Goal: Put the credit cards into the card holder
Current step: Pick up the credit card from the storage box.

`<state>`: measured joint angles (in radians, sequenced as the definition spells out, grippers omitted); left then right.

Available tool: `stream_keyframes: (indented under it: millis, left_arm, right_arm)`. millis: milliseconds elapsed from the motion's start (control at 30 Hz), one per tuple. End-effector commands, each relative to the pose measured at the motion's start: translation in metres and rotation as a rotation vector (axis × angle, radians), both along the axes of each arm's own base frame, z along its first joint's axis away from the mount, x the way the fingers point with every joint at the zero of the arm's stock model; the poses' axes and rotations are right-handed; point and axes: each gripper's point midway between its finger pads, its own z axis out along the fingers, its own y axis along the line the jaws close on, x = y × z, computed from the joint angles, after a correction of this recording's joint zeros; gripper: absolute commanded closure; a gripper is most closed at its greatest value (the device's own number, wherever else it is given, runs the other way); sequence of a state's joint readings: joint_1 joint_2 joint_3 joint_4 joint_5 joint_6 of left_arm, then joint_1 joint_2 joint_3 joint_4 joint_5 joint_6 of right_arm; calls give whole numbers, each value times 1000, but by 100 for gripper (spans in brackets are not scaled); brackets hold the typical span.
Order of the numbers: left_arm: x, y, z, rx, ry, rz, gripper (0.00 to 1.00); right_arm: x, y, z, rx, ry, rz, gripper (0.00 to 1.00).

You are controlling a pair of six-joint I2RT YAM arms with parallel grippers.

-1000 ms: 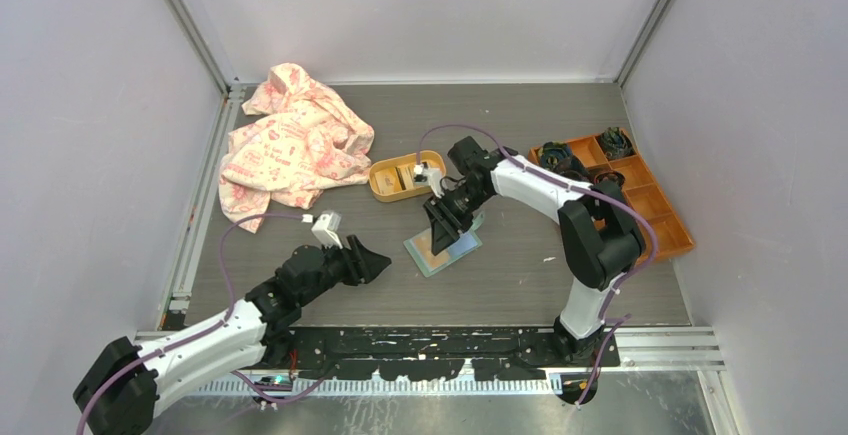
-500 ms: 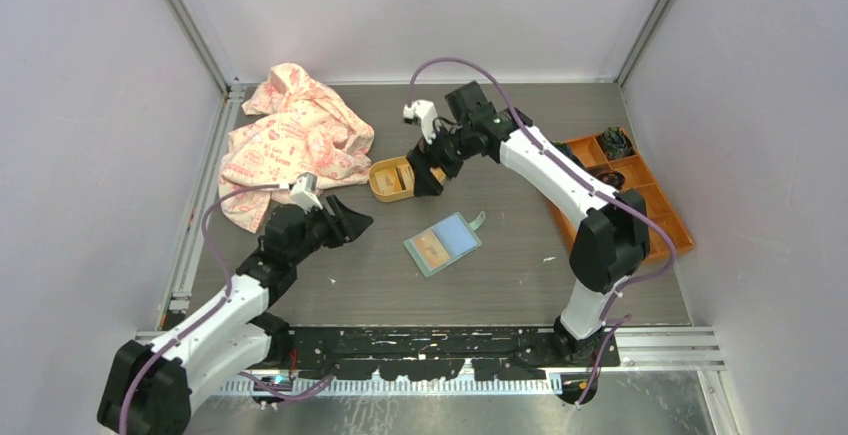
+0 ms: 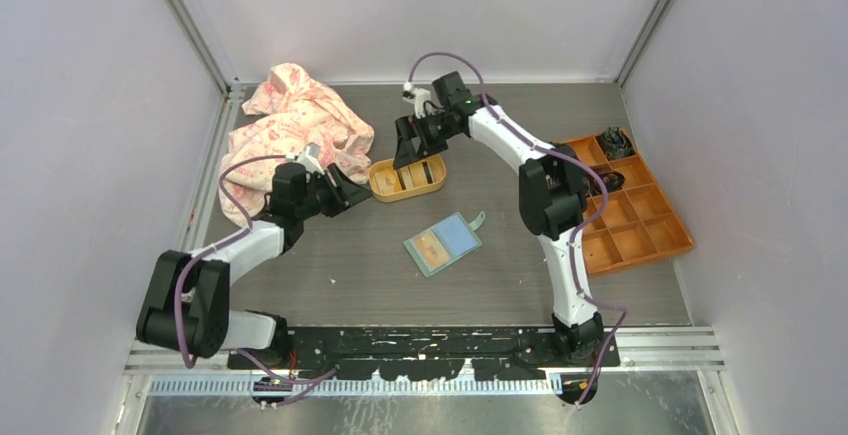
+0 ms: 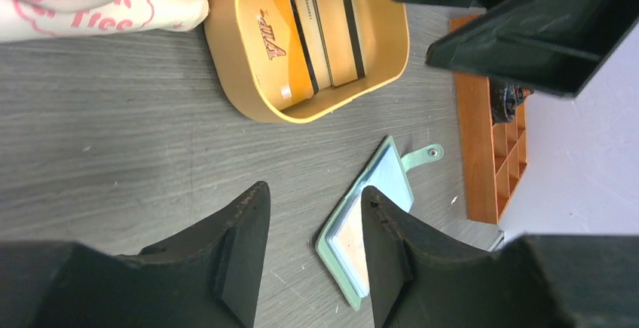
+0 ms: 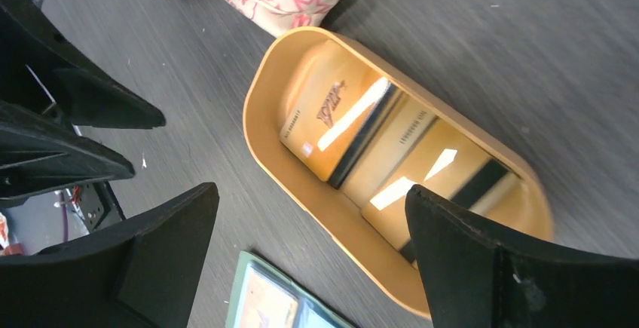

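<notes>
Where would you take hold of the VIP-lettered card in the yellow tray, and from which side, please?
Probably across its long edges, from straight above. The VIP card lies at one end of the tray, overlapping its neighbour, and the tray's wall blocks a sideways approach. The open right gripper hangs above.

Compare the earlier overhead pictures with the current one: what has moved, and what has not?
The right tool left the card holder, swung to the far side and now hovers wide open over the yellow tray of credit cards. The left tool advanced from the near-left towards that tray. Card holder, tray, cloth and orange box stayed put.
</notes>
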<state>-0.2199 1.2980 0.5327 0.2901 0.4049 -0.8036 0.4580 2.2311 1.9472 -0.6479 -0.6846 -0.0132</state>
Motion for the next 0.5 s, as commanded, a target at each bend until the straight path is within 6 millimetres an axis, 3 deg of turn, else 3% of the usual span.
stream_keyframes:
  millis: [0,133,267,467]
  left_arm:
    - [29,-7,17,-18,-66,-23,53]
    - [43,-2,2,28,-18,13,56]
    - [53,-2,-7,49,8,19,60]
    - [63,-7,-18,52,41,-1,64]
  right_arm:
    - [-1,31,13,20,-34,17,2]
    - [-1,38,-11,-14,9,9,16]
    - [9,43,-20,-36,27,-18,31]
    - [13,40,-37,-83,50,-52,37]
